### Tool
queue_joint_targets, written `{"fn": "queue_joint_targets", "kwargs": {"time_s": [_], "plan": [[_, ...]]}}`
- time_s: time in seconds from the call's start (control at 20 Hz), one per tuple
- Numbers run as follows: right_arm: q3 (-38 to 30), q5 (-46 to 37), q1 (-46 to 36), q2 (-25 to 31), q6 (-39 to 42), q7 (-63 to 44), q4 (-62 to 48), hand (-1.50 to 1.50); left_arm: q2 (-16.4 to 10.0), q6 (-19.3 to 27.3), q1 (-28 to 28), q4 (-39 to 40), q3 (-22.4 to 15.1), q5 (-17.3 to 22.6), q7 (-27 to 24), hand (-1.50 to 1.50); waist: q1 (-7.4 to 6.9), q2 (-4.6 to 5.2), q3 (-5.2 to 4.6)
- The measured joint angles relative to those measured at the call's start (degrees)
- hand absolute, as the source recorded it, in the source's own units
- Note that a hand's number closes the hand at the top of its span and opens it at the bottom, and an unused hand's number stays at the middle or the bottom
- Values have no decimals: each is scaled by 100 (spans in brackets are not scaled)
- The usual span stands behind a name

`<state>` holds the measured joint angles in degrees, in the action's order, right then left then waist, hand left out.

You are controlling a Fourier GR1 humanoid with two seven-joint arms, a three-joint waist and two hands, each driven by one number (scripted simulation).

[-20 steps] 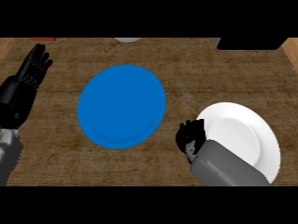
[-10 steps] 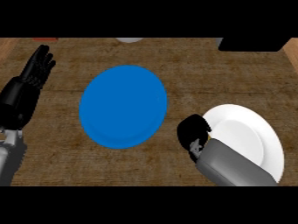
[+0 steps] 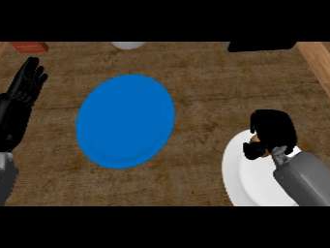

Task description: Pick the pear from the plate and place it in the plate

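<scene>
the brown wood-grain worktop (image 3: 210, 82) fills the view. on it, a little left of middle, lies a big blue plate (image 3: 126, 121), bare. a white plate (image 3: 240, 186) sits at the lower right, well apart from the blue one and partly cut off by the view's lower edge. the grey right forearm (image 3: 309, 180) comes up across that white plate, and the black right hand (image 3: 273, 127) sits over the plate's upper rim, fingers curled in tight. a small tan patch shows between the curled fingers and thumb: that is the pear (image 3: 256, 138), clasped in the hand above the white plate and mostly hidden, so i cannot make out its shape. whether it touches the plate i cannot tell. the left hand (image 3: 23, 92) rests at the left edge, fingers straight and pointing up, holding nothing. along the far edge are a black block (image 3: 262, 46), a red box (image 3: 30, 46) and a small white thing (image 3: 128, 45).
</scene>
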<state>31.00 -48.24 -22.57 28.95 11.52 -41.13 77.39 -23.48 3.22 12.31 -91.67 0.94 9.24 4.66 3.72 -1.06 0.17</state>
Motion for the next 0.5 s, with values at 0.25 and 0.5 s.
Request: {"fn": "queue_joint_targets", "kwargs": {"time_s": [0.25, 0.5], "plan": [[-533, 90, 912, 428, -1068, 286, 1045, 150, 50, -19, 80, -14, -22, -28, 32, 0, -83, 40, -10], [-749, 295, 1443, 514, -1516, 567, 2369, 150, 56, -112, 23, -66, -12, -29, -13, 0, -171, 54, -16]]}}
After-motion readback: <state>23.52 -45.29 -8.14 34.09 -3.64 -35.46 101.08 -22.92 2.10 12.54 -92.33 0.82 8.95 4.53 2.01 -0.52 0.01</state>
